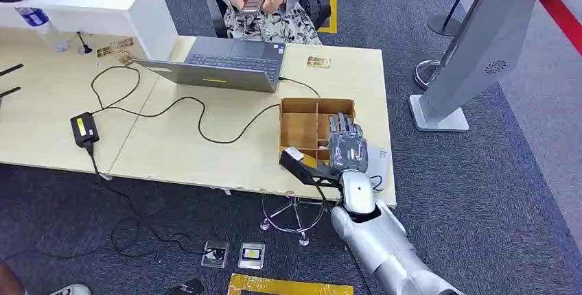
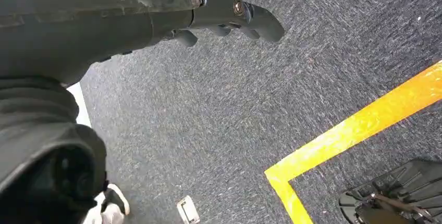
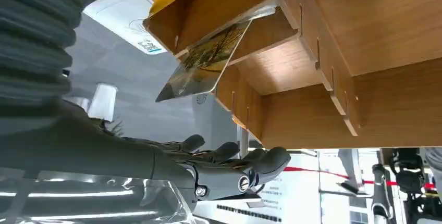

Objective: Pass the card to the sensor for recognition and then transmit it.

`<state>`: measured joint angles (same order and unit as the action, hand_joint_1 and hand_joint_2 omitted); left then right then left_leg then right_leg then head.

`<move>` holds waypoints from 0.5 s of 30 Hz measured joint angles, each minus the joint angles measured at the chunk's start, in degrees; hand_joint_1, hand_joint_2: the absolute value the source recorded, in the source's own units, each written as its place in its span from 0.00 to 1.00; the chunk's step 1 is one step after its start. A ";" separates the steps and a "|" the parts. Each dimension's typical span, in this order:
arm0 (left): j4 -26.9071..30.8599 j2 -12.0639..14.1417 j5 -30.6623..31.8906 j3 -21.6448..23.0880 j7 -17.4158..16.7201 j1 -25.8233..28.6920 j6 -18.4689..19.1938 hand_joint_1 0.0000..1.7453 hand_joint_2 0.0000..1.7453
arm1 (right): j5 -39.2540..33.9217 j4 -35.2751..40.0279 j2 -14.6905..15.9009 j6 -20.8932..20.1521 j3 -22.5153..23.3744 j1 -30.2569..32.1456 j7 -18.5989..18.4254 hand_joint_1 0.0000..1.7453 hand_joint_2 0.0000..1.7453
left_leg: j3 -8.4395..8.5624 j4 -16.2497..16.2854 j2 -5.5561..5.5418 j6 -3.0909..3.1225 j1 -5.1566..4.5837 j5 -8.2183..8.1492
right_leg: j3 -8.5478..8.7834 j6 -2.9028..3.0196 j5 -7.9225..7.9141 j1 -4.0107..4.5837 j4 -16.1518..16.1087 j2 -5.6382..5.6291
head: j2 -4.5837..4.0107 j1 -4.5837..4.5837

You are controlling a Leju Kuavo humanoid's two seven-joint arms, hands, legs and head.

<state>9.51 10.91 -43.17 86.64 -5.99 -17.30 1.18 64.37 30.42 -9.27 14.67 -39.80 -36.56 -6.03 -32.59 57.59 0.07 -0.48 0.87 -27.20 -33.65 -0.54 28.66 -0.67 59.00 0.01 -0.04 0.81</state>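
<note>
Head view: right hand (image 1: pixel 345 145), fingers apart and holding nothing, hovers over the wooden divider box (image 1: pixel 309 127) at the desk's near right. Card (image 3: pixel 203 62) stands in its slot, ungrasped. Sensor pass and handover remain. Left hand (image 2: pixel 229 18) hangs, fingers loosely curled around nothing.

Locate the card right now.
Right wrist view: the card leans tilted in an outer compartment of the wooden box, apart from the right hand. Head view: that box sits at the table's right end.
</note>
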 joint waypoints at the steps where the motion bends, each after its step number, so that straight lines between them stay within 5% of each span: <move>1: 0.00 0.00 0.00 0.00 0.00 0.00 0.00 0.00 0.00 | 0.00 -0.15 0.00 0.09 0.00 -0.08 -0.09 0.00 1.00 | 0.00 0.00 0.00 0.00 0.00 0.00 | 0.00 0.00 0.00 0.00 0.00 0.00 | 0.00 0.02; 13: 0.00 0.02 0.24 0.00 -0.17 -0.06 0.00 0.00 0.00 | -1.44 -2.60 1.03 1.29 1.09 -2.24 -0.15 0.00 1.00 | 0.01 0.01 0.00 0.00 0.00 0.00 | 0.00 0.00 -0.01 0.00 -0.01 0.00 | -0.02 0.02; 14: 0.00 0.02 0.24 0.00 -0.20 -0.09 0.02 0.00 0.00 | -1.49 -2.73 1.11 1.31 1.31 -2.41 -0.15 0.77 1.00 | 0.01 0.01 0.00 0.00 0.00 0.00 | 0.00 0.00 -0.01 0.00 0.00 0.00 | 0.00 0.02; 15: 0.00 0.02 0.24 0.00 -0.22 -0.09 0.02 0.00 0.00 | -1.49 -2.93 1.20 1.40 1.51 -2.62 -0.17 1.00 1.00 | 0.01 0.01 0.00 0.00 0.00 0.00 | 0.00 -0.01 -0.01 0.00 0.00 0.00 | 0.00 0.00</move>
<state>9.51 10.93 -42.93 86.64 -6.21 -17.39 1.20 62.88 27.50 -8.06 16.06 -38.29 -39.18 -6.21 -32.58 57.60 0.07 -0.48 0.87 -27.19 -33.65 -0.54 28.65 -0.67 59.00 0.01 -0.04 0.81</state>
